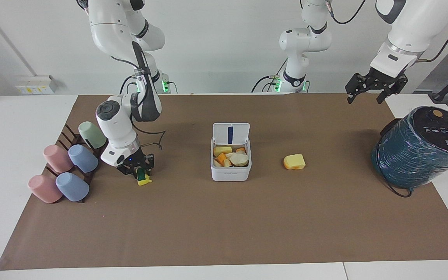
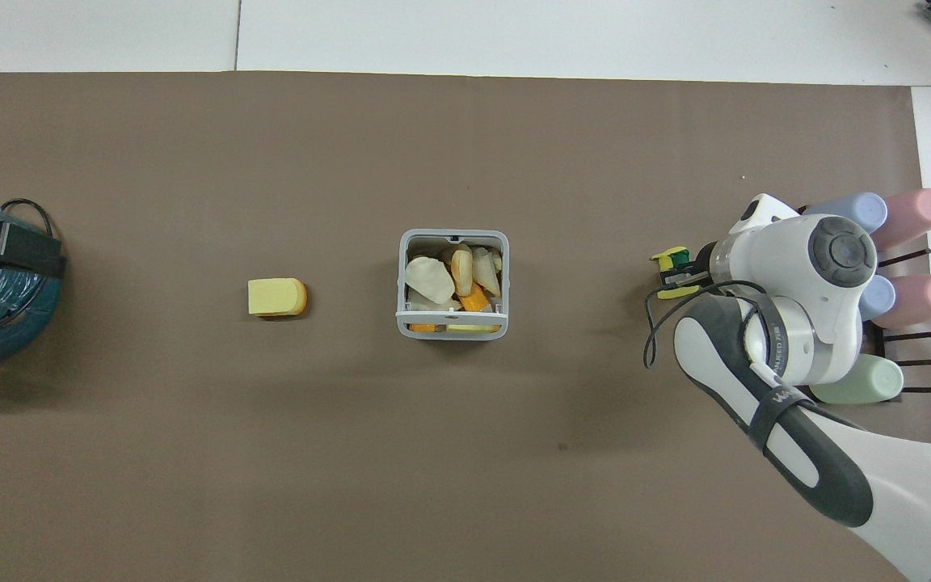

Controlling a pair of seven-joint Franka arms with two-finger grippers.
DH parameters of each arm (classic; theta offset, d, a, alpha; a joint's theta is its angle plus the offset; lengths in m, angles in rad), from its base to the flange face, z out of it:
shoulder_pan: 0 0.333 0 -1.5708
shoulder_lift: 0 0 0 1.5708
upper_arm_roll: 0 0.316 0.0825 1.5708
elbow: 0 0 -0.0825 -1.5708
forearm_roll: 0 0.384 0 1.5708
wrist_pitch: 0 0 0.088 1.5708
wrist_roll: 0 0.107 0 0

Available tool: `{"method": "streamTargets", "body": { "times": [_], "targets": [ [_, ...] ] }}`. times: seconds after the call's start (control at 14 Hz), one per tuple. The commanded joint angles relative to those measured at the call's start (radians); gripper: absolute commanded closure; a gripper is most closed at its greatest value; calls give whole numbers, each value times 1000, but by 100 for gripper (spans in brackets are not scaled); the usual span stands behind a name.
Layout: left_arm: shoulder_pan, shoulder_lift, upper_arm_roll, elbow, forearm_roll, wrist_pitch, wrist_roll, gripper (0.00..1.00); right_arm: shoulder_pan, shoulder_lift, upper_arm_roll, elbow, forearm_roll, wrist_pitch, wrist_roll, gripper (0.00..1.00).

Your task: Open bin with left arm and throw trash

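Note:
The white bin stands mid-table with its lid upright and open; it also shows in the overhead view. Several scraps fill it, among them a cream-white lump. My right gripper is low at the table beside the cup rack, closing on the yellow-and-green sponge, which also shows in the overhead view. A yellow-orange foam chunk lies on the mat beside the bin toward the left arm's end. My left gripper hangs open and empty, raised by the teal cylinder.
A rack of pastel cups lies right beside the right gripper at the right arm's end. A big dark-teal wrapped cylinder with a black cable stands at the left arm's end. A brown mat covers the table.

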Motion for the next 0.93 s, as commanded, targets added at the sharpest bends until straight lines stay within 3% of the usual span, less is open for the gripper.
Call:
{"method": "streamTargets", "body": {
  "times": [0.0, 0.78, 0.85],
  "targets": [
    [-3, -22, 8, -22, -10, 1, 4, 0, -17, 2, 12, -3, -21, 12, 18, 100],
    [-3, -22, 8, -22, -10, -2, 8, 0, -17, -5, 10, 8, -21, 4, 26, 100],
    [-12, -31, 2, -29, -10, -51, 11, 0, -17, -8, 10, 12, -21, -2, 26, 100]
  ]
}}
